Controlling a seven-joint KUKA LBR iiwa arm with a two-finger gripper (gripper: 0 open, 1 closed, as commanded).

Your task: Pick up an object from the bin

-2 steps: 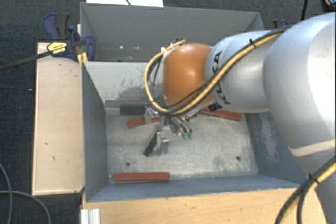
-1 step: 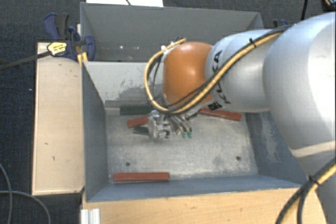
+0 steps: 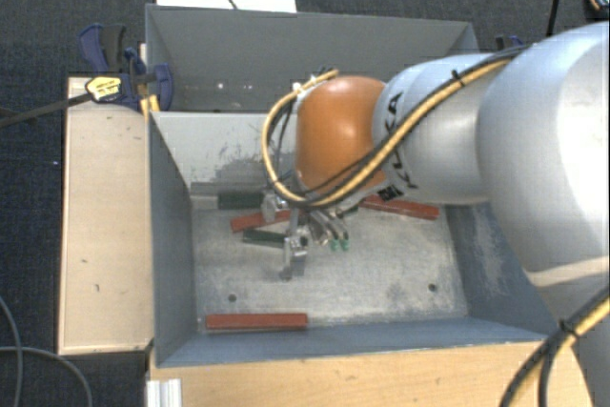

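Your gripper (image 3: 294,254) sits low beside a green stick (image 3: 257,239) (nothing looks lifted yet); how wide it stands, you cannot tell.

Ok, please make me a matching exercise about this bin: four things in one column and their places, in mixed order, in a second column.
Things:
1 lone red-brown bar
2 half-hidden red-brown bar
3 rearmost dark green bar
4 orange wrist cover

Places:
A above the middle of the bin
B left part of the floor, toward the far wall
C along the near wall
D right part of the floor, under the arm

Pairs: 1-C, 2-D, 3-B, 4-A
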